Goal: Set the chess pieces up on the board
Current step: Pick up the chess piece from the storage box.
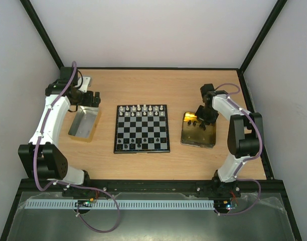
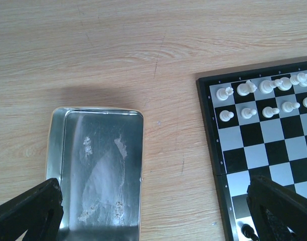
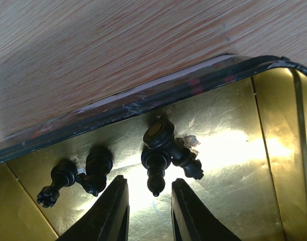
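Chess pieces (image 3: 154,159), glossy black, shiny gold tray (image 3: 234,150)

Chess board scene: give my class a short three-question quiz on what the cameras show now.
1. True or false: in the top view, the white pieces stand on the far two rows of the board.
2. Fill in: above the silver tray, the left gripper holds its jaws ____.
3. Which holds loose black pieces? A the gold tray; B the silver tray; C neither tray.
Key: 1 true; 2 open; 3 A.
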`<state>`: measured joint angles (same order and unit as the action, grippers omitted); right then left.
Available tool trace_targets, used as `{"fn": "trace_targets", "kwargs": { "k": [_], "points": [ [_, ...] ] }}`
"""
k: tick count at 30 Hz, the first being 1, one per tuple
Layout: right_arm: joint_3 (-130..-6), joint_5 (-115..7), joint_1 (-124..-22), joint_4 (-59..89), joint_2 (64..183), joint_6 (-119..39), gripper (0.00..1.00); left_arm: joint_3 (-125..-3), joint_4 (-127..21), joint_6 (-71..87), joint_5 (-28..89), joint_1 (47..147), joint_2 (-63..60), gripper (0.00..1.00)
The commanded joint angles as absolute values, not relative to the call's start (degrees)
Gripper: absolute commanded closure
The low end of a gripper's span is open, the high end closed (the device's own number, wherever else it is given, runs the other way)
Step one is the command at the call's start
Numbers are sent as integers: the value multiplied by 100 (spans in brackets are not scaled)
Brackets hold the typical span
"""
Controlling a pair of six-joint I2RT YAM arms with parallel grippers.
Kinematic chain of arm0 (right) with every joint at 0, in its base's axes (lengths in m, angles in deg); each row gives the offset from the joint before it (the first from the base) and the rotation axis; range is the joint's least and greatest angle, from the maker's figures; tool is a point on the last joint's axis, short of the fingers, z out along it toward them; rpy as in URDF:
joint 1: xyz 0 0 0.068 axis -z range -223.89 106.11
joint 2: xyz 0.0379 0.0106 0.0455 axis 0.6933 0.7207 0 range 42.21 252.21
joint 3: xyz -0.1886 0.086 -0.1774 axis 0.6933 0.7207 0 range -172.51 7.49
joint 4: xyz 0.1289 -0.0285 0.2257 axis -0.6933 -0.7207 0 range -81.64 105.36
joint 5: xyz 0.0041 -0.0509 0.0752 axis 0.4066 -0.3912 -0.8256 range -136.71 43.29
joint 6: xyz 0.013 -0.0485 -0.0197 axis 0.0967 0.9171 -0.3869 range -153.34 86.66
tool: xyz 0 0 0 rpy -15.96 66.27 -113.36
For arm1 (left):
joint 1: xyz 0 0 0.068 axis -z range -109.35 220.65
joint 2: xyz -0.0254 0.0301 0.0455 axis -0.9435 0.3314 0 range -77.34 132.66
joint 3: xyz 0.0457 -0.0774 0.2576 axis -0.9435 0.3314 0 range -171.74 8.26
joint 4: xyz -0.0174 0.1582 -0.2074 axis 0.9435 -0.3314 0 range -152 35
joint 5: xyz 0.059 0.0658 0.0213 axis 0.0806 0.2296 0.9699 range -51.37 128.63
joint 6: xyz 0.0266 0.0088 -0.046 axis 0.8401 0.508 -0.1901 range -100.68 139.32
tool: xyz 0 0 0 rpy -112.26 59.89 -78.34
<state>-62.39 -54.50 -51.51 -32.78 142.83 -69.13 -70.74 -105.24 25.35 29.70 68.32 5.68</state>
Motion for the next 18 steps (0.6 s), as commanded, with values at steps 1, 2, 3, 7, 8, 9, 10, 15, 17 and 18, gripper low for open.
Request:
{"fn": "trace_targets", "kwargs": {
  "k": [1, 2, 3, 7, 8, 9, 10, 15, 17, 18],
  "points": [
    [-6185, -5386, -5096, -3206, 14260, -6894, 78, -7136, -10647, 2584, 3036, 6801, 590, 0],
    [-6188, -5376, -5094, -3212, 14273, -6891, 79, -7130, -10650, 2587, 3037, 6801, 599, 0],
    [-6183, -5367, -5086, -3211, 14290, -6887, 80, -7131, -10650, 2588, 3037, 6801, 609, 1],
    [-6138, -5361, -5077, -3194, 14307, -6874, 82, -7163, -10641, 2574, 3028, 6801, 640, 0],
    [-6125, -5351, -5081, -3193, 14317, -6876, 82, -7169, -10635, 2575, 3028, 6801, 652, 0],
    [-6112, -5343, -5077, -3180, 14328, -6876, 82, -7185, -10641, 2583, 3028, 6801, 659, 1],
    [-6093, -5338, -5078, -3178, 14335, -6876, 82, -7185, -10635, 2575, 3021, 6801, 670, 1],
    [-6064, -5343, -5075, -3150, 14385, -6862, 83, -7190, -10624, 2582, 3011, 6801, 698, 1],
    [-6054, -5351, -5078, -3136, 14397, -6863, 83, -7187, -10624, 2587, 3011, 6801, 700, 0],
    [-6050, -5355, -5083, -3132, 14407, -6862, 83, -7189, -10620, 2583, 3011, 6797, 699, 1]
  ]
}}
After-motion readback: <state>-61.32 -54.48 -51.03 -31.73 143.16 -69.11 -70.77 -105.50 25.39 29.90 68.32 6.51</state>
